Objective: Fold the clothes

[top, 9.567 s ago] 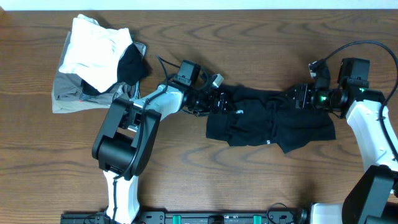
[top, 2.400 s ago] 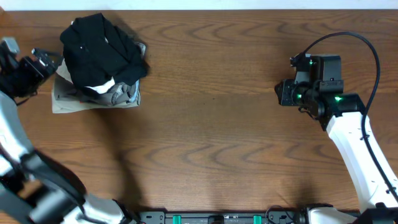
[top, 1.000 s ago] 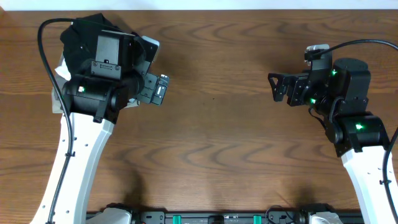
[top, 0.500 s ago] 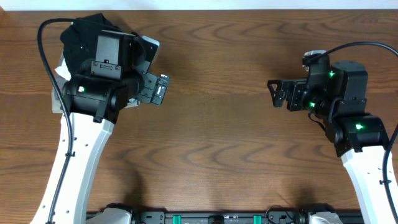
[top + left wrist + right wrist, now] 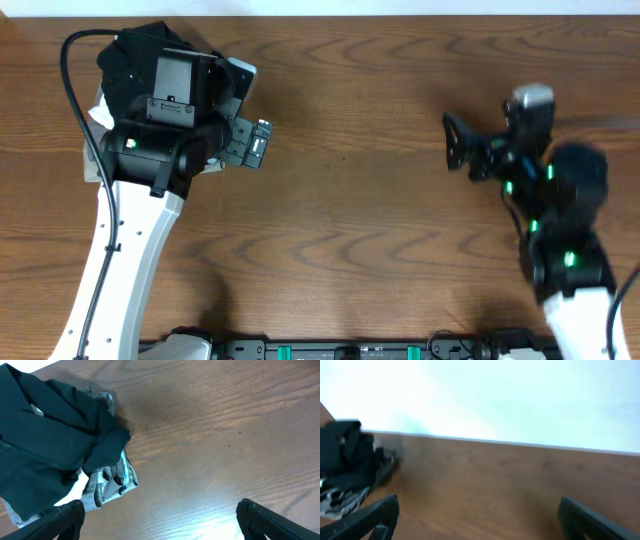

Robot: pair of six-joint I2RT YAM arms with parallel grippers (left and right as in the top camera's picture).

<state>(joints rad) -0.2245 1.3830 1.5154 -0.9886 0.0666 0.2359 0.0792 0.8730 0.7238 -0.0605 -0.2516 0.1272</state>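
Look to 10 o'clock on the counter (image 5: 380, 250) for the black shirt (image 5: 135, 55): bunched into a loose bundle, not laid flat, resting on the grey garment (image 5: 107, 482) and a sliver of white garment (image 5: 75, 480), with no clear long axis to read. From the left wrist view, place it at about 9 o'clock of the left jaws, near but not touching, fingertips (image 5: 62, 516) spread wide and gripping nothing. Count the left arm (image 5: 165, 140) as far the nearer, hanging over the bundle's 5 o'clock edge. Put the right jaws well apart from it, across the counter at 3 o'clock, likewise splayed and empty, though blurred from overhead. Judge the folding as probably near done, with tidying at most left; give any such reach to the left side, heading toward 10 o'clock. Expect limp fabric to drag its neighbours. Note a brown wood-grain surface, and a pale wall (image 5: 520, 400) beyond the 12 o'clock edge.
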